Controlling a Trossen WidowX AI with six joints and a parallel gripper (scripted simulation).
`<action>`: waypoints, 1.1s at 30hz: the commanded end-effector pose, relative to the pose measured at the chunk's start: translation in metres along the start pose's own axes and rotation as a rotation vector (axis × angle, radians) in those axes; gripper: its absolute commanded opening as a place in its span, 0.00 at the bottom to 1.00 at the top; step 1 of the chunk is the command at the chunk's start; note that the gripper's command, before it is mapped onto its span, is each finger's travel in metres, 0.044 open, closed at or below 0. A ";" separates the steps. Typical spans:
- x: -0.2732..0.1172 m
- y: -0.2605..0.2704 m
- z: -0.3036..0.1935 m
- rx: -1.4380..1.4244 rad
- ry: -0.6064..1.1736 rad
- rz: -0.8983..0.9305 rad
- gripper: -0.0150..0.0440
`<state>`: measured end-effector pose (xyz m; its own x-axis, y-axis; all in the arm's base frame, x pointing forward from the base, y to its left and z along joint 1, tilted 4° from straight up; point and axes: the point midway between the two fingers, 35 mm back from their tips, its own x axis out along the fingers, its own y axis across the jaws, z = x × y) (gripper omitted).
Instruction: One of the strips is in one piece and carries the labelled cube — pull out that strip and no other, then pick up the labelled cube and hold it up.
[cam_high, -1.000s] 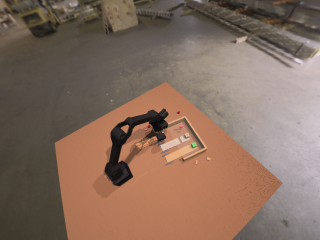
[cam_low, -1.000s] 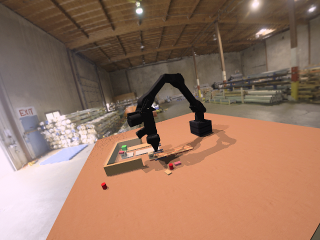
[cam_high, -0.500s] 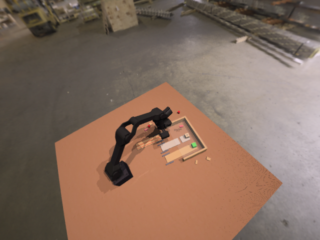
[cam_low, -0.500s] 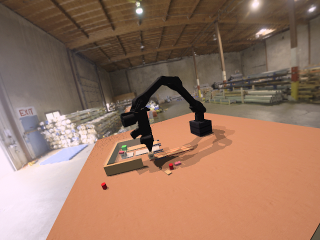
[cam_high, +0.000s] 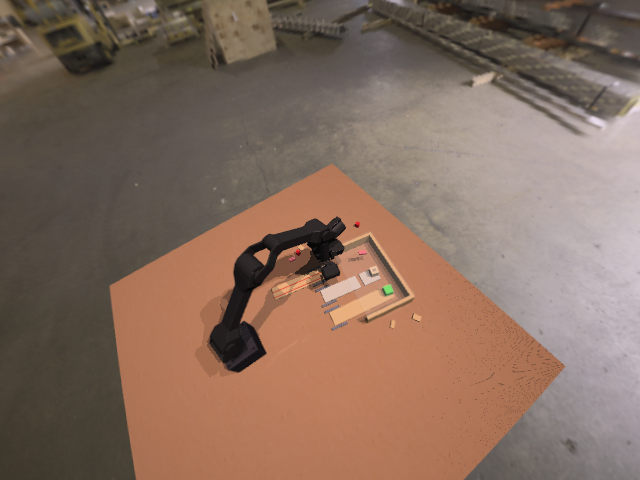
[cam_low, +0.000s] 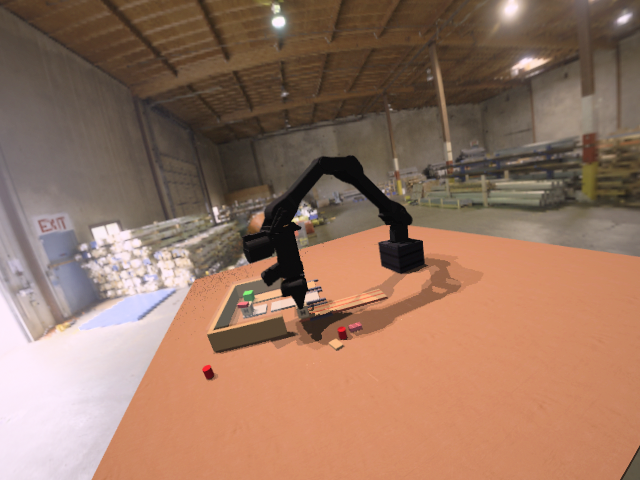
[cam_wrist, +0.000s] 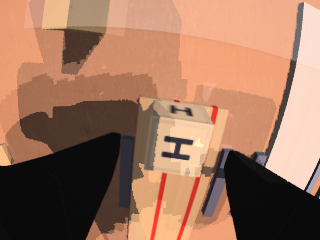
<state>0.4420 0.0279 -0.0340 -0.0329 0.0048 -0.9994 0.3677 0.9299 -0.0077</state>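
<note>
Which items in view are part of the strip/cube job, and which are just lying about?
Part of the job:
- end effector
- red-striped strip
- cube marked H

Just lying about (apparently):
- two red cylinders
- pink block
- small tan tile
</note>
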 end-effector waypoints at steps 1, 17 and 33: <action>0.009 -0.001 0.000 -0.006 0.000 -0.003 0.68; 0.031 -0.002 -0.001 -0.006 0.000 -0.003 0.68; 0.028 -0.001 -0.002 0.000 0.003 -0.001 0.28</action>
<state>0.4391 0.0276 -0.0625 -0.0366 0.0047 -0.9993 0.3677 0.9299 -0.0091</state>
